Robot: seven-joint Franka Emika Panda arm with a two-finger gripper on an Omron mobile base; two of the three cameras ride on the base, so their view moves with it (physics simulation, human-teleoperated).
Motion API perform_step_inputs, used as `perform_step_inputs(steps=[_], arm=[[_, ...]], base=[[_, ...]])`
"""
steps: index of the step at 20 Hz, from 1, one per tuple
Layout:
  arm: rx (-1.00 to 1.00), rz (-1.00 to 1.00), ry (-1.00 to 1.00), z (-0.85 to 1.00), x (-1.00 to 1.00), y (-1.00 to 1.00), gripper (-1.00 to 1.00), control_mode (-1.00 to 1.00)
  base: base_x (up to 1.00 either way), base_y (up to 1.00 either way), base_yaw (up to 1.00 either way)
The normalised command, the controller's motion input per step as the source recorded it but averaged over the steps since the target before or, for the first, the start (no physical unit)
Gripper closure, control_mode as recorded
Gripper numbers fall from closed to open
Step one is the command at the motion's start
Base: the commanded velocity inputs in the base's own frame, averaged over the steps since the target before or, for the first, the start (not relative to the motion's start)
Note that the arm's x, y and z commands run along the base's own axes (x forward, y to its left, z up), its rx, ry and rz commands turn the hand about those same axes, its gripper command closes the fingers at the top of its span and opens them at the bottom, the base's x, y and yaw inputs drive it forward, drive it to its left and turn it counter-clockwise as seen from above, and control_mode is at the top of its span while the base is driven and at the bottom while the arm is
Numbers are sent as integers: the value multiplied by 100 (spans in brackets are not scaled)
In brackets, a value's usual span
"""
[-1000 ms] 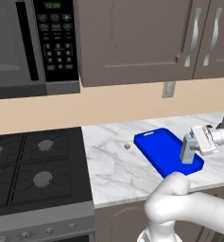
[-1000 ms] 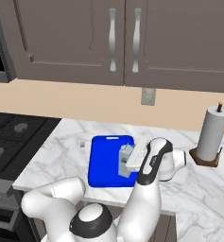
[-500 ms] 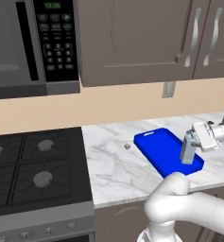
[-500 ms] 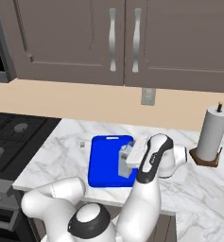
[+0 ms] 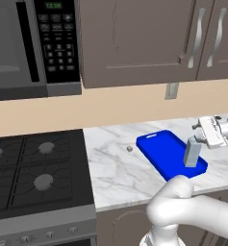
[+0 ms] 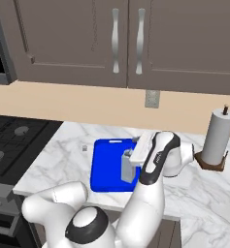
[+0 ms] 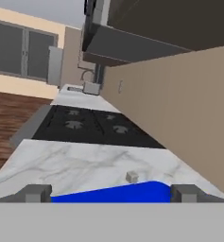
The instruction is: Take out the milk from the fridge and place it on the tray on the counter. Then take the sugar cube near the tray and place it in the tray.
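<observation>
Since one second ago, the gripper (image 5: 200, 136) has drawn slightly back from the milk (image 5: 192, 152), which has stayed standing upright on the tray (image 5: 164, 150). Jaws stand wide apart and hold nothing; in the hand view the fingertips (image 7: 34, 193) sit far apart at the bottom.

Surface: white marble counter (image 5: 115, 167) with grey veins. The blue tray lies near its front edge, and the milk stands at the tray's right end. The sugar cube (image 5: 130, 149) rests on the marble just left of the tray, apart from it.

Surroundings: a black stovetop (image 5: 33, 173) borders the counter on the left, with a microwave (image 5: 36, 43) above it. Grey-brown wall cabinets (image 6: 121, 41) hang over the counter. A paper towel holder (image 6: 217, 138) stands at the right. Bare marble lies between the cube and the stovetop.
</observation>
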Motion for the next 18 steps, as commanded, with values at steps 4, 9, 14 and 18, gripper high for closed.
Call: perform_step_inputs(steps=[4,9,14,18], arm=[[-1,0,-18,26,-42,21,-100,-100],[-11,0,-26,35,-47,44,-100,-100],[-11,0,-21,54,-39,45,-100,-100],[-17,0,-14,31,-53,45,-100,-100]], base=[[0,0,0],[0,0,0],[0,0,0],[0,0,0]])
